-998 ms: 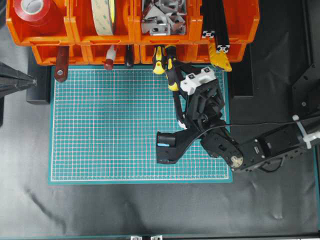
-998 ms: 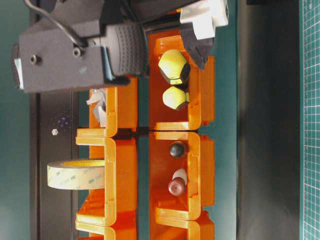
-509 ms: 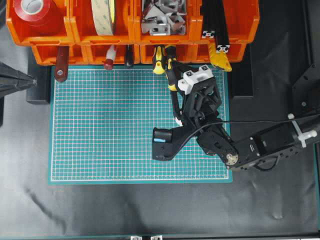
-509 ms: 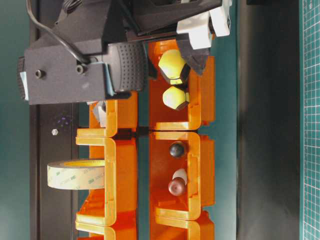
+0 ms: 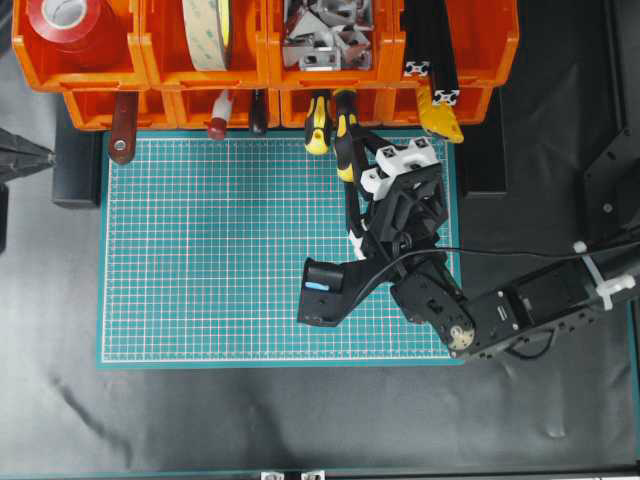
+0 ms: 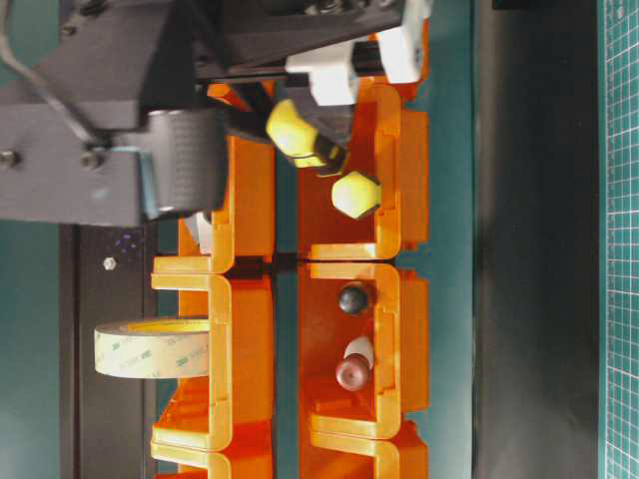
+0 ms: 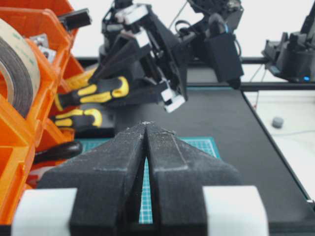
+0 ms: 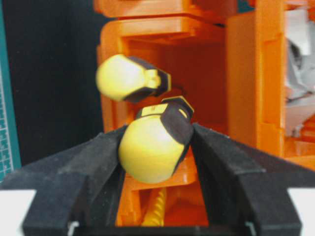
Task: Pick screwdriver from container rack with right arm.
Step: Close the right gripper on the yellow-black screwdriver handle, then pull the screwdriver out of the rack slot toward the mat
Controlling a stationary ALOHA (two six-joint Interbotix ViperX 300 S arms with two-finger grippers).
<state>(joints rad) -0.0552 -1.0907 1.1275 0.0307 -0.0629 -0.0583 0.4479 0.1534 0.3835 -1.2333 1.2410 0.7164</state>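
surface: black table (image 5: 250, 420) | on it: green mat (image 5: 200, 260), container rack (image 5: 150, 75)

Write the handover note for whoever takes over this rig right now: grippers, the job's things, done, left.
Right gripper: fingers on both sides of the screwdriver handle, clamped on it.
Left gripper: shut, empty, parked at the left edge, away from the work.
Screwdriver: handle tilted up, its front end apparently still in the container rack bin, beside the slimmer yellow-and-black tool.
Done: approach and grasp.
Left: draw the screwdriver clear of the bin without snagging the neighbouring tool.
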